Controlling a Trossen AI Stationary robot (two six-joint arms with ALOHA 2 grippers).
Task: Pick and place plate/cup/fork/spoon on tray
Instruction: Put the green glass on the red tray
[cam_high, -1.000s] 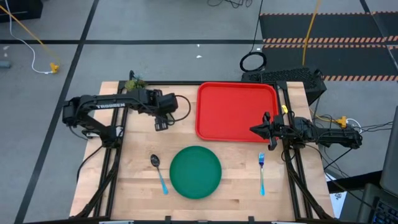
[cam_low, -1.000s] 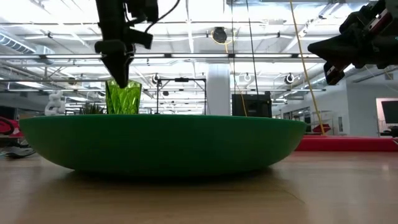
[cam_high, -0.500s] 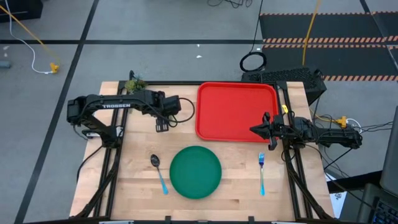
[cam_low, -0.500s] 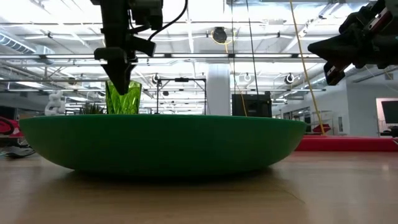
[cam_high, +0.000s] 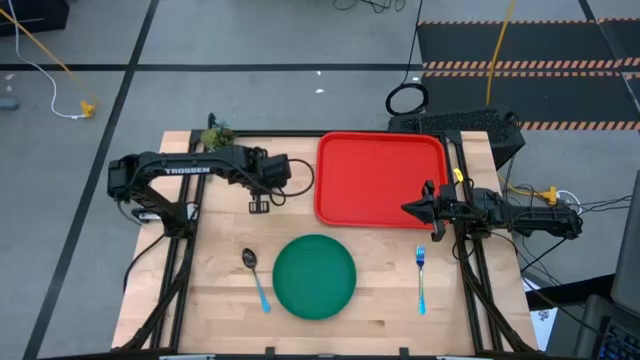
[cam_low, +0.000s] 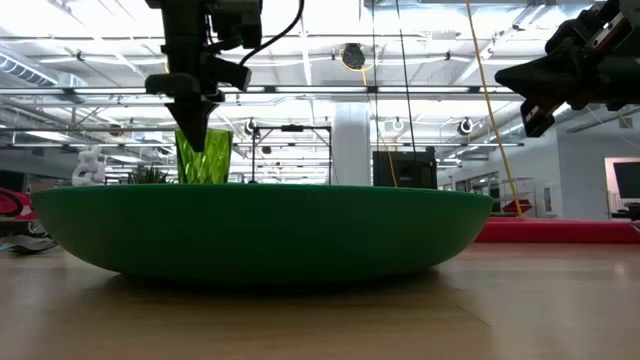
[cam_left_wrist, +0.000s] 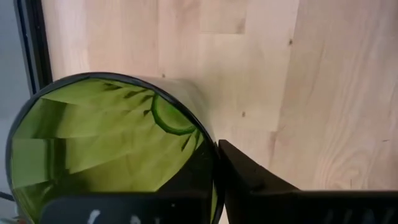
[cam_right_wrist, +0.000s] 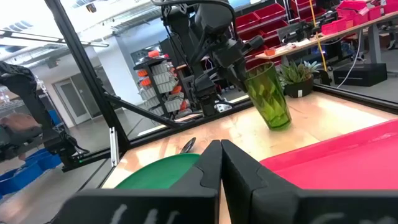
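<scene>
Pinching the cup (cam_right_wrist: 270, 96) by its rim, the left jaws (cam_low: 195, 130) have one finger inside the glass and one outside. Half a second ago they hung spread over it; now they are shut on it and the cup leans, so the lift toward the tray (cam_high: 378, 175) looks ready to begin. The right jaws (cam_high: 410, 209) wait pressed together, empty, over the tray's near edge. Plate (cam_high: 315, 276), spoon (cam_high: 254, 273) and fork (cam_high: 421, 272) lie on the desk (cam_high: 225, 240) in front of both. "TROSSEN" reads on the left arm.

Black arms, white TROSSEN lettering, looping cables.
</scene>
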